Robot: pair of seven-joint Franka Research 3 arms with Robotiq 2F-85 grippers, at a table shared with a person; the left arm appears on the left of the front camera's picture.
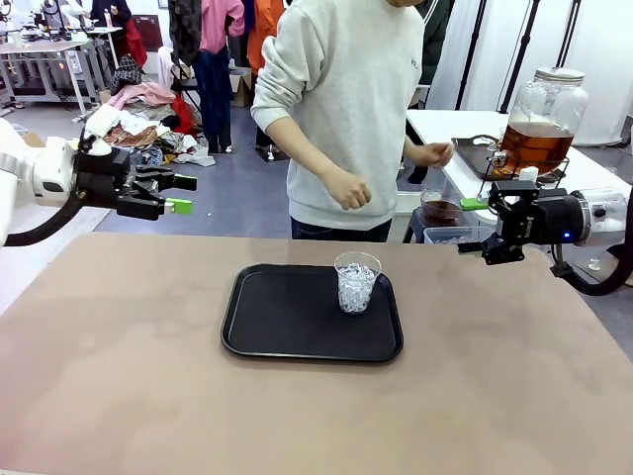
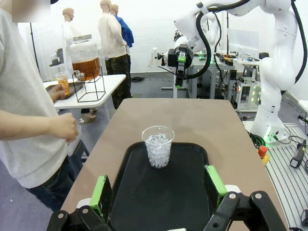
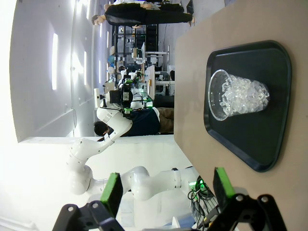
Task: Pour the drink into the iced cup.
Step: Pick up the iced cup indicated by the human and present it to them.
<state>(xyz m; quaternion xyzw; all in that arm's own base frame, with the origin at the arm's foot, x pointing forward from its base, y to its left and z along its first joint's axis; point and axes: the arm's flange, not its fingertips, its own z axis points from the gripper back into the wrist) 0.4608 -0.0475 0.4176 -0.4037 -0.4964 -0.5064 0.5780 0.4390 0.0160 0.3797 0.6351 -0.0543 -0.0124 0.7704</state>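
the drink (image 1: 537, 144), amber-brown, sits in a lidded glass dispenser (image 1: 550, 104) on a white side table (image 1: 435, 127), well apart from the iced cup (image 1: 356, 282), which stands upright on a black tray (image 1: 267, 322) on my brown table (image 1: 119, 376). the person (image 1: 346, 99) stands at the far edge, hands loosely curled (the small mark on the grey sweatshirt is too small to read). my left gripper (image 1: 181, 194) hangs with jaws apart by the far left corner, my right gripper (image 1: 473, 226) likewise spread by the far right edge, neither touching anything
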